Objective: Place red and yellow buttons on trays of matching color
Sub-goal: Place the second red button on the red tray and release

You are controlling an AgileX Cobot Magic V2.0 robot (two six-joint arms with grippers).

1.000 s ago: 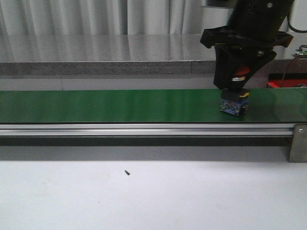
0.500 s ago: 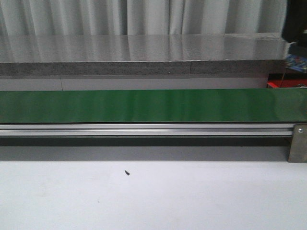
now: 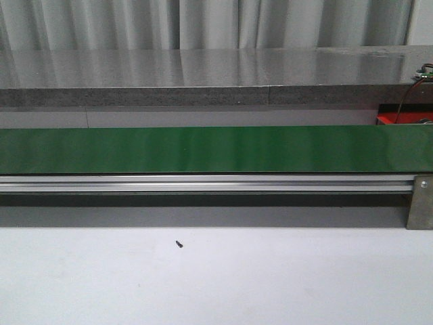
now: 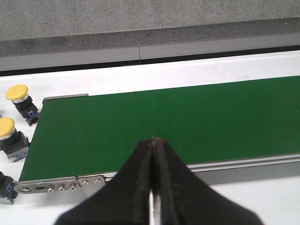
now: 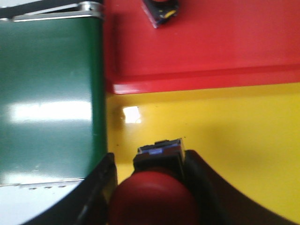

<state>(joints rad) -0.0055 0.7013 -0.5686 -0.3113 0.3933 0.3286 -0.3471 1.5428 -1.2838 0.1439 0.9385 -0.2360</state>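
Domed red button (image 5: 154, 199) (dark grey base)

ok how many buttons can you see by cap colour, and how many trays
Yellow buttons: 2, at and, beside the belt end
Red buttons: 2, the red button held in the right gripper and the one on the red tray
Buttons with cap hidden: 2, at and
Trays: 2, red tray and yellow tray
Total: 8

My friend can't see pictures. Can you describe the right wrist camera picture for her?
The right gripper holds a red button over a yellow tray. A red tray lies beyond it with another button on it, and the green belt runs alongside both.
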